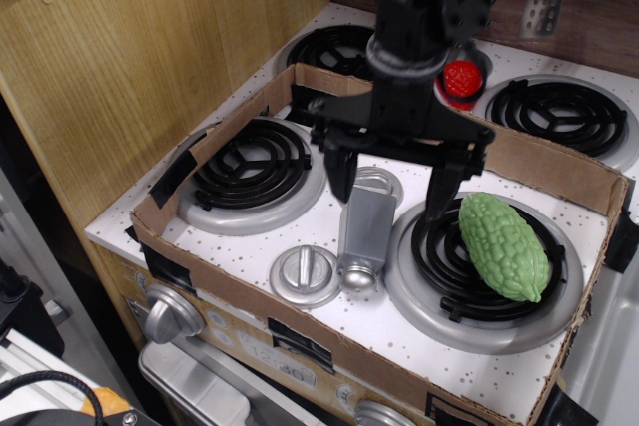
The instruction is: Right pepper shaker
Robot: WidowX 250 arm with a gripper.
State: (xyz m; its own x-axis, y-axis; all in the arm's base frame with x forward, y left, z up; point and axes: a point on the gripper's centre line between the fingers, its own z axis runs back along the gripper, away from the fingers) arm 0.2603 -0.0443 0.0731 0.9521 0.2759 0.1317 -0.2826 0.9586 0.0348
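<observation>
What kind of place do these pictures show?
Probably a toy kitchen used as a robot test setup: coil burners on a speckled stovetop, a cardboard fence taped around them, and a plastic green gourd.

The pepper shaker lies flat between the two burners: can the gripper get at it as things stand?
Probably yes. The gripper hangs open above the far end of the pepper shaker, with nothing between them. The green gourd and the knob disc lie to the sides.
</observation>
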